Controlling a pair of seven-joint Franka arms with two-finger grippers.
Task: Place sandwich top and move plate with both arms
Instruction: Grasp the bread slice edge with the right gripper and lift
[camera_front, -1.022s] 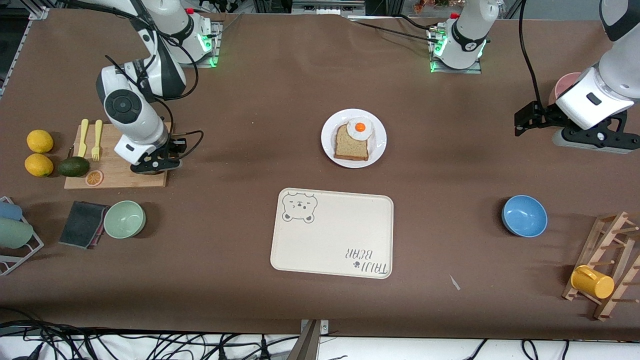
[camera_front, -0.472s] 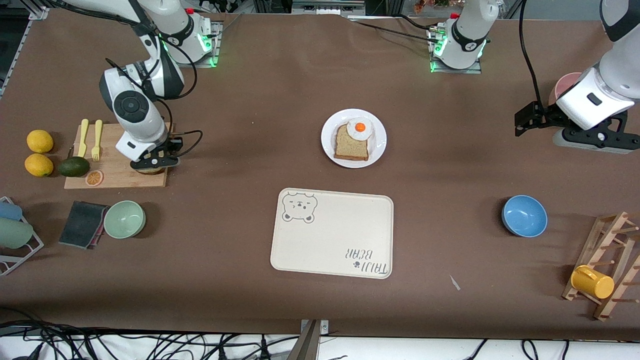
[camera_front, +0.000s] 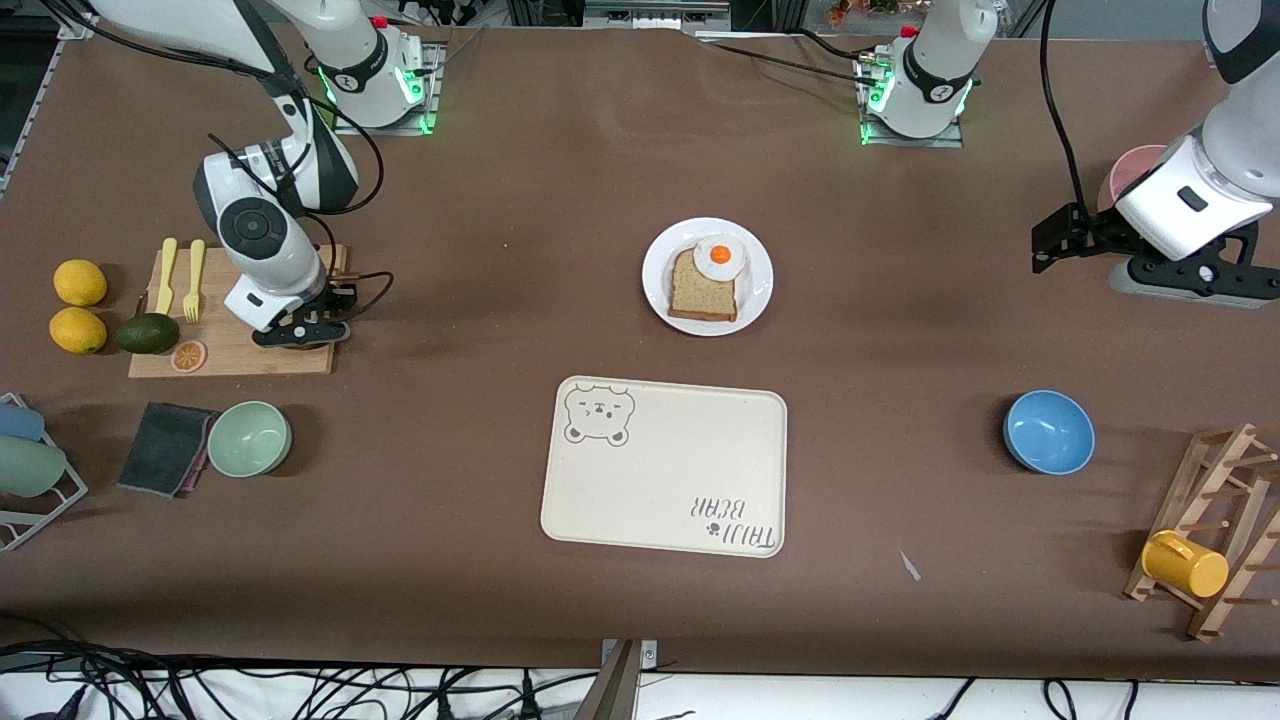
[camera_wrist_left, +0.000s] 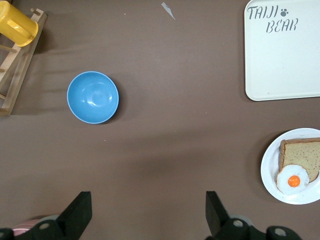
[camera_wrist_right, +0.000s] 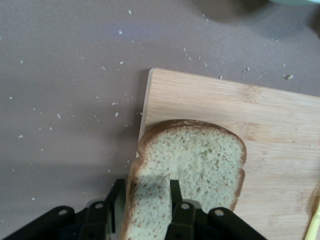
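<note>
The right gripper (camera_wrist_right: 145, 210) held its part-open fingers around the sandwich top (camera_wrist_right: 192, 170) above the cutting board (camera_front: 250, 345). The left gripper (camera_wrist_left: 147, 212) waited with fingers spread. The pick-up was not yet done; next, the slice needed gripping and carrying to the plate (camera_front: 757, 275) and onto its egg (camera_front: 719, 256).

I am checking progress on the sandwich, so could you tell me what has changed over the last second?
The right gripper, still part open, has moved down around the sandwich top on the cutting board, and its arm has drawn slightly toward its base. The left gripper has stayed open, waiting at its end of the table. The plate with bread and egg, the tray and both bowls have not moved.
</note>
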